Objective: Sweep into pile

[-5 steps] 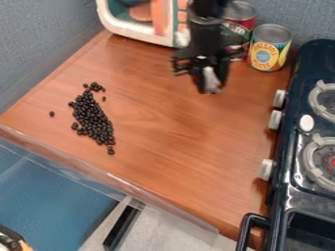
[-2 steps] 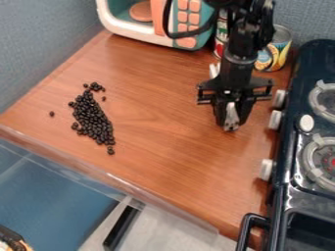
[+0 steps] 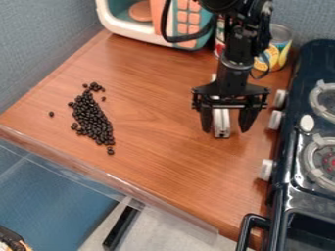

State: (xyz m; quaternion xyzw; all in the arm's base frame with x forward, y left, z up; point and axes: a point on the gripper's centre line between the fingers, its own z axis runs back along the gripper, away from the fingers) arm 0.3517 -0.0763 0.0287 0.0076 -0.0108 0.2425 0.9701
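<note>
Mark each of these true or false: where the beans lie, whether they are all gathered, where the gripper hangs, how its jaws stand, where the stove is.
The dark beans lie on the wooden counter. True.
Every bean touches the heap. False: one stray bean lies well apart.
The gripper hangs over the beans. False: the gripper is off to their right in the view.
Its jaws stand apart. True.
The stove is at the view's right edge. True.

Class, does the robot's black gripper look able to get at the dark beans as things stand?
Probably yes: the beans lie uncovered on the counter, with nothing standing between them and the gripper, though reach is a guess.
</note>
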